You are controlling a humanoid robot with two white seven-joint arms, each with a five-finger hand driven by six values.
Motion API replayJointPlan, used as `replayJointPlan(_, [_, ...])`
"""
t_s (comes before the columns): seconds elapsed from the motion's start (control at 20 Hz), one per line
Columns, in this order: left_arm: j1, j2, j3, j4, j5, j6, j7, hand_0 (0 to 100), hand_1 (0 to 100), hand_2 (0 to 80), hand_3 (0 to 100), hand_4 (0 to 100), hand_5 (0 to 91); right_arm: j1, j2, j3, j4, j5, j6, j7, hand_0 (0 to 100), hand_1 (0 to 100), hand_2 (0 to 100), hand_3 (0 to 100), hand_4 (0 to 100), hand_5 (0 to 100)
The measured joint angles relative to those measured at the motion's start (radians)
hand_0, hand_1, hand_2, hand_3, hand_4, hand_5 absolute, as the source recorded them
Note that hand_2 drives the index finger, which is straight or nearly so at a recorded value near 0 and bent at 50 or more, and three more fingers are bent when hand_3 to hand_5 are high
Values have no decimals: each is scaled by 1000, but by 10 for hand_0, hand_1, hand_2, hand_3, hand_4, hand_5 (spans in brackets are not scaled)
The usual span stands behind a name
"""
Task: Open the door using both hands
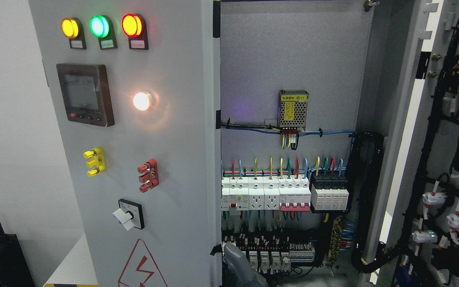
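The right door (432, 159) stands swung wide to the right of the row of breakers (285, 195), its wired inner face turned toward me. I judge that half done, so nothing needs to hold it. The left door (142, 139), the one with the lamps, covers everything left of the breakers. One grey hand (239, 267) of mine shows just below them by that door's edge, placed, I think, to pull it. Which hand it is, and whether spread or closed, I cannot tell.

Left door (142, 139) beside open cabinet (293, 79); right door (448, 159) swung wide.
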Motion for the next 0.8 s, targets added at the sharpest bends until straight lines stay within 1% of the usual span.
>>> replayJointPlan(0.2, [0,0,0,0,0,0,0,0,0,0,0,32,0,10,3,7,-18,0,0,1,0,0,0,0,0,0])
replayJointPlan(0.4, [0,0,0,0,0,-1,0,0,0,0,0,33,0,25,6,14,-39,0,0,29,0,0,0,0,0,0])
replayJointPlan(0.8, [0,0,0,0,0,-2,0,0,0,0,0,33,0,49,10,24,-75,-1,0,40,0,0,0,0,0,0])
